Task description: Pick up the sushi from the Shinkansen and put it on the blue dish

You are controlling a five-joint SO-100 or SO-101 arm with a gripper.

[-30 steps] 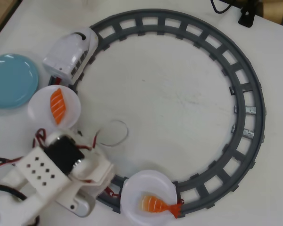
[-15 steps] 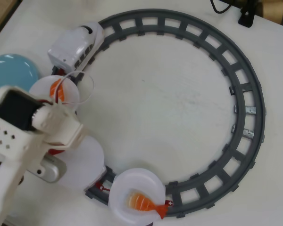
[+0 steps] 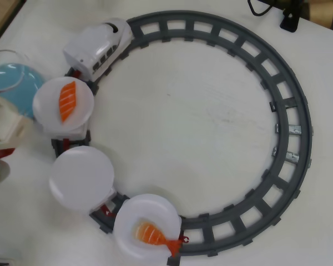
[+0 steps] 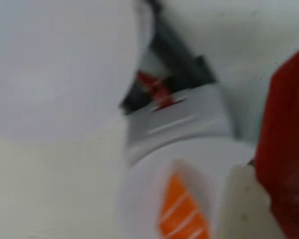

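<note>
At the right edge of the wrist view, the sushi [image 4: 284, 149] looms dark red and blurred, beside a pale finger [image 4: 241, 209]; the grip cannot be told. Overhead, the arm sits at far left over the blue dish [image 3: 19, 88], with the train [image 3: 97, 47] at upper left.

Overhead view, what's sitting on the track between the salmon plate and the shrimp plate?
In the overhead view, one bare white plate rides between the salmon plate and the shrimp plate. Nothing lies on it.
</note>
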